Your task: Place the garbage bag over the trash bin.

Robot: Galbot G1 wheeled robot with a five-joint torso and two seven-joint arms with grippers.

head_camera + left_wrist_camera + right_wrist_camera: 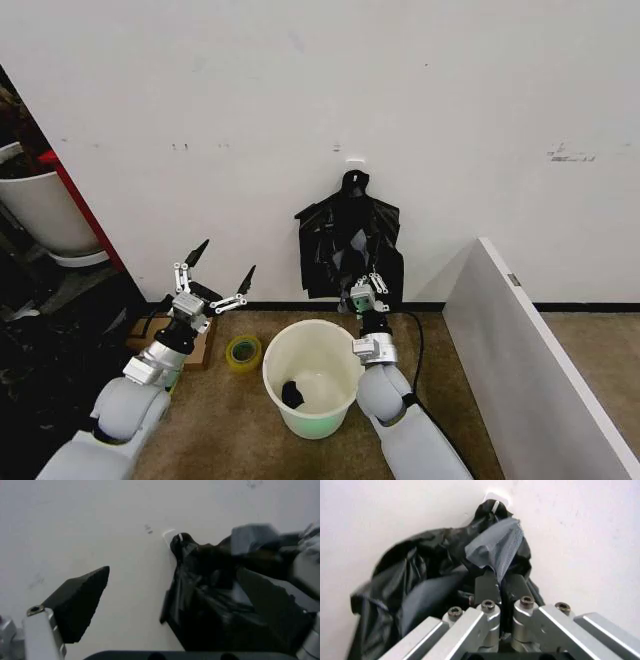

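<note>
Nothing yet lines the trash bin [312,385], which stands bare on the floor between the arms. Right end effector [364,290], clenched on a fold of garbage bag [495,551], reaches into the bunch of black bags [348,248] hanging from a wall hook. Left end effector [215,280] hovers released beside the bin.

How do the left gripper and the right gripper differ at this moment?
The left gripper is open, its fingers spread wide, while the right gripper is shut on a fold of the garbage bag. The left one hangs in free air beside the trash bin; the right one reaches behind the bin, to the bags on the wall. Both point toward the wall.
</note>
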